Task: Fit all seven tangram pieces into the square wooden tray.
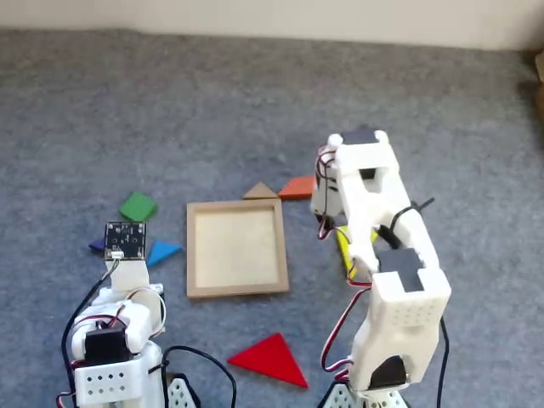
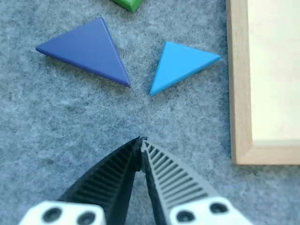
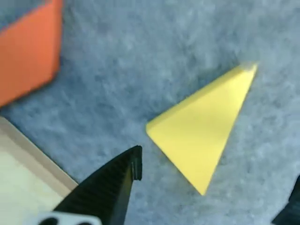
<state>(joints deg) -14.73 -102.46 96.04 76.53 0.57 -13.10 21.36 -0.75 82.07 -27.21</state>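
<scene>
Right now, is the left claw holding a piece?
No, the left claw is shut on nothing; the dark blue triangle and light blue triangle lie clear of its tips.

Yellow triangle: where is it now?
Yellow triangle lies flat on the carpet right of the wooden tray, mostly hidden under the right arm in the high view. Right wrist view shows the orange piece as its nearest neighbour.
</scene>
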